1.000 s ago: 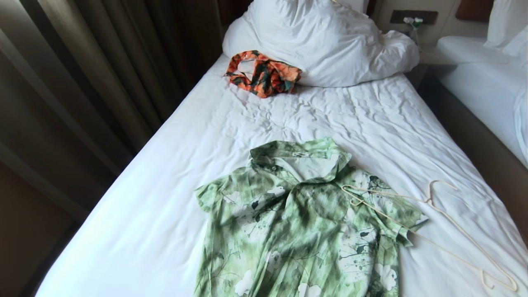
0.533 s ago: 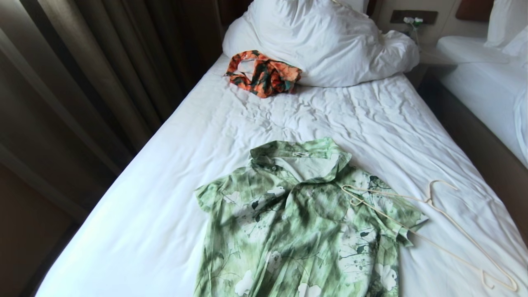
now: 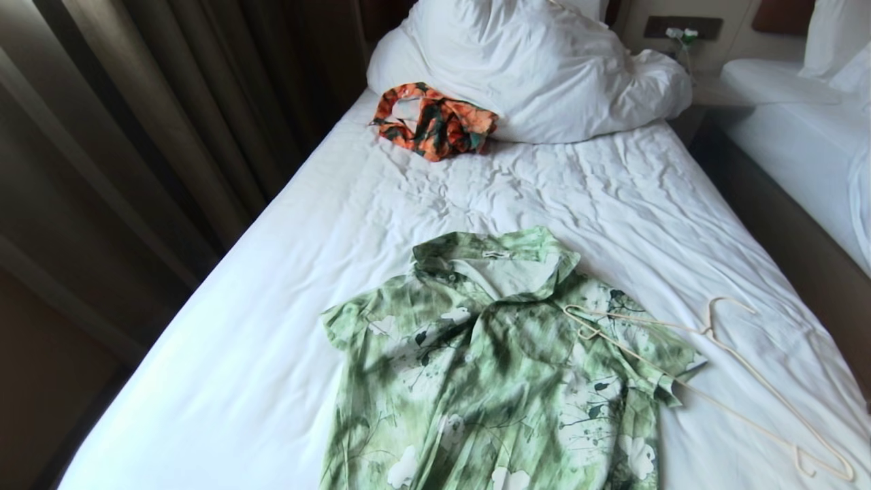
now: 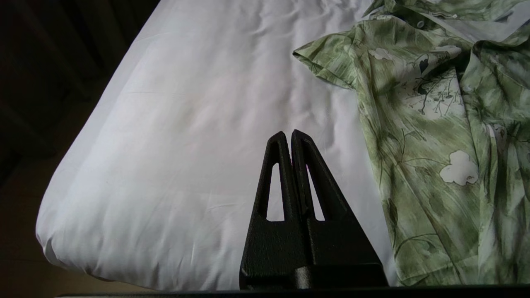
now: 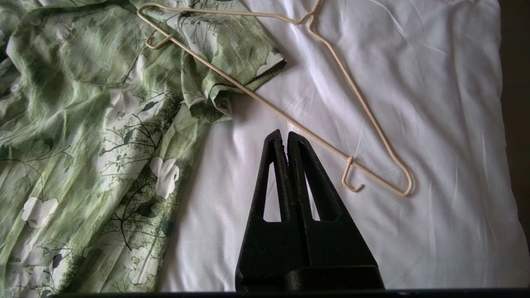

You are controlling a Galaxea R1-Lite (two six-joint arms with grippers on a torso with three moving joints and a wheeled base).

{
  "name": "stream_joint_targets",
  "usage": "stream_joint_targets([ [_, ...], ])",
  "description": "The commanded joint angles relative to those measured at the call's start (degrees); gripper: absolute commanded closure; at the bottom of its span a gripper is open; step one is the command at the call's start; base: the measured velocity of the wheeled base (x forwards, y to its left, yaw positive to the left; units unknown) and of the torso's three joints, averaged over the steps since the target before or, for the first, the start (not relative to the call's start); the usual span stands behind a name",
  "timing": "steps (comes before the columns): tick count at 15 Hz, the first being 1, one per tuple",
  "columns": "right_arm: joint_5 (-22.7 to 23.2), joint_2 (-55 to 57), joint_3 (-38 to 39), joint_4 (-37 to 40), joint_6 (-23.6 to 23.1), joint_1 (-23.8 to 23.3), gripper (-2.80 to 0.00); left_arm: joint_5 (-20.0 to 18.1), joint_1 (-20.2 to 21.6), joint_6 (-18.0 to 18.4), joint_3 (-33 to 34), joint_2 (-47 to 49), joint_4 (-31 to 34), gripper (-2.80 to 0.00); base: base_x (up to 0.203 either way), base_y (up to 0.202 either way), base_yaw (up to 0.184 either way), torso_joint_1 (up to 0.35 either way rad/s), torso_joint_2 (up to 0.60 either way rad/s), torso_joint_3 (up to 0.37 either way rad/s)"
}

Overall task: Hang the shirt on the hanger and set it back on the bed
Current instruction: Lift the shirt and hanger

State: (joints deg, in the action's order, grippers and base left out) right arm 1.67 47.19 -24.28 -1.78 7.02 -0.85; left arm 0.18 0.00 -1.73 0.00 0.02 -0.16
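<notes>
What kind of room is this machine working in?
Probably a hotel twin room: a made-up bed with piled white pillows, a second white bed alongside, and heavy floor-length curtains.

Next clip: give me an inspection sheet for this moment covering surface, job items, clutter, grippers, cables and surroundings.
Surface: bed with a wrinkled white sheet.
Job's things: green floral shirt lying flat, collar toward the pillows; cream wire hanger beside it, one end resting on the shirt's sleeve, the rest on the sheet. Shirt not on the hanger.
Clutter: crumpled orange patterned garment against the white pillow.
Grippers: left gripper shut, empty, over bare sheet beside the shirt; right gripper shut, empty, close to the hanger's long bar.
Cables: nothing seen.
Surroundings: dark curtains on the left; second white bed on the right.
</notes>
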Motion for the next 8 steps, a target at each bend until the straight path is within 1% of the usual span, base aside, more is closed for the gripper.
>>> stream_joint_targets([
  [1, 0.1, 7.3, -1.3, 0.0, 0.1, -0.1, 0.0, 0.0, 0.0, 0.0, 0.0, 0.0, 0.0, 0.0, 0.0, 0.0, 0.0, 0.0, 0.0, 0.0],
  [5, 0.2, 16.1, -4.9, 0.2, 0.1, -0.9, 0.0, 0.0, 0.0, 0.0, 0.0, 0.0, 0.0, 0.0, 0.0, 0.0, 0.0, 0.0, 0.0, 0.0],
  [8, 1.7, 22.4, -7.1, 0.5, 0.1, -3.6, 0.0, 0.0, 0.0, 0.0, 0.0, 0.0, 0.0, 0.0, 0.0, 0.0, 0.0, 0.0, 0.0, 0.0],
])
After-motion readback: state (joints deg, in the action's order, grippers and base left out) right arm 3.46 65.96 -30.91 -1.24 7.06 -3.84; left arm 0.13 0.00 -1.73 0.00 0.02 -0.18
